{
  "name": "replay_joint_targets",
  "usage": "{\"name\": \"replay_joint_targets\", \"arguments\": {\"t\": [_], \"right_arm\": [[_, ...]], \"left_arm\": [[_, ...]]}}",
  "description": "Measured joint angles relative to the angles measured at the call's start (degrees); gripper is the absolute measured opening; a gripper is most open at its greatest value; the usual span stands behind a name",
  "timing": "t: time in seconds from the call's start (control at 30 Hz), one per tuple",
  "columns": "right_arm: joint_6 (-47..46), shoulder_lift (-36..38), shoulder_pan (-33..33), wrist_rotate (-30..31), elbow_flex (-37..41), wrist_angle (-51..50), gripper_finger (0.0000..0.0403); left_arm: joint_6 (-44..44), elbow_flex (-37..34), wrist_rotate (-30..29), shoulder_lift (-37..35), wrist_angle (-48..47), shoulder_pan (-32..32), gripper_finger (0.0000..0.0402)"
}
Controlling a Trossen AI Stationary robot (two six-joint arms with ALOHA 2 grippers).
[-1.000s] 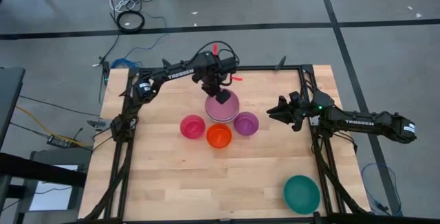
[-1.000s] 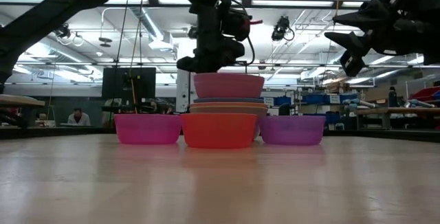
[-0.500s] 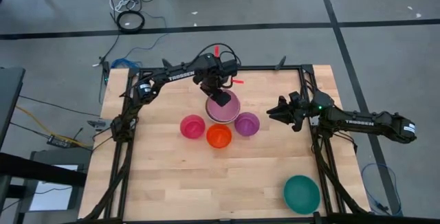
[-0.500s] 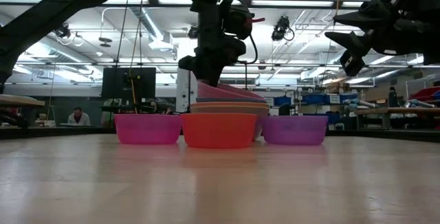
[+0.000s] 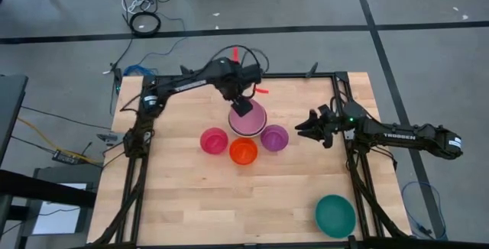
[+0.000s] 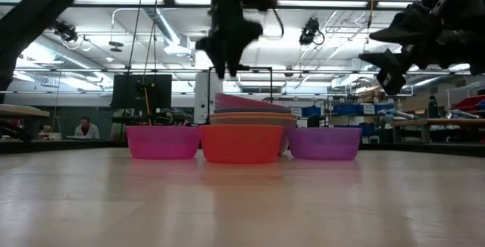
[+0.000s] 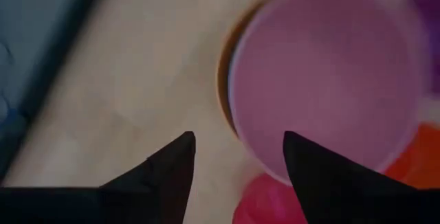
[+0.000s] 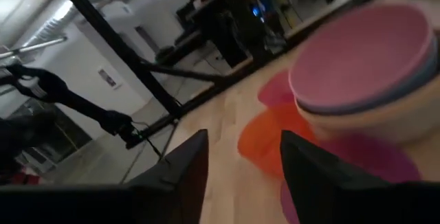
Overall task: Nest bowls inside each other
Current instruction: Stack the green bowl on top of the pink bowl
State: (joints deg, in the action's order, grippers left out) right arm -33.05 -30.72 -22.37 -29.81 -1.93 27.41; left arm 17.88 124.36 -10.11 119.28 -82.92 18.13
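A stack of larger bowls [image 5: 247, 121] stands at the table's far middle. The light pink bowl [image 6: 244, 101] is uppermost and sits slightly tilted inside the ones below; an orange rim [image 7: 223, 80] shows under it. In front of the stack, the magenta [image 5: 214, 140], red-orange [image 5: 243, 151] and purple [image 5: 273, 137] small bowls rest on the table. The teal bowl [image 5: 335, 215] sits alone at the near right. My left gripper [image 6: 224, 56] hangs open above the stack's far-left rim, clear of it. My right gripper [image 5: 304, 129] hovers open to the right of the purple bowl.
A black frame rail [image 5: 336, 88] edges the table at the far and right sides. Bare wood [image 5: 229, 203] lies between the small bowls and the near edge. A person [image 6: 86, 129] sits far behind the table.
My left gripper has let go of the light pink bowl and risen above the stack. The bowl, which stood high on the stack a second ago, has sunk into the bowls below and now sits slightly tilted.
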Motion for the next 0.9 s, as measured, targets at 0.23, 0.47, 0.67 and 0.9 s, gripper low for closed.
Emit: {"name": "replay_joint_targets", "arguments": {"t": [0.23, 0.47, 0.67, 0.9], "right_arm": [[-3.46, -0.04, 9.29, 0.4, -0.02, -15.37, 0.0202], [-12.68, -0.01, 25.89, 9.75, -0.45, -24.5, 0.0199], [-14.74, -1.66, 37.68, 19.78, -14.15, -44.29, 0.0194], [-18.86, -12.29, 51.27, 29.71, -34.65, -71.03, 0.0192]], "left_arm": [[3.76, 0.13, -9.8, -13.48, 4.76, -4.72, 0.0229], [9.19, 0.15, -20.84, -22.36, 5.64, -14.61, 0.0229], [11.32, 0.13, -29.55, -25.17, 5.37, -21.81, 0.0229], [11.36, 0.13, -31.86, -25.22, 5.26, -25.89, 0.0229]]}}
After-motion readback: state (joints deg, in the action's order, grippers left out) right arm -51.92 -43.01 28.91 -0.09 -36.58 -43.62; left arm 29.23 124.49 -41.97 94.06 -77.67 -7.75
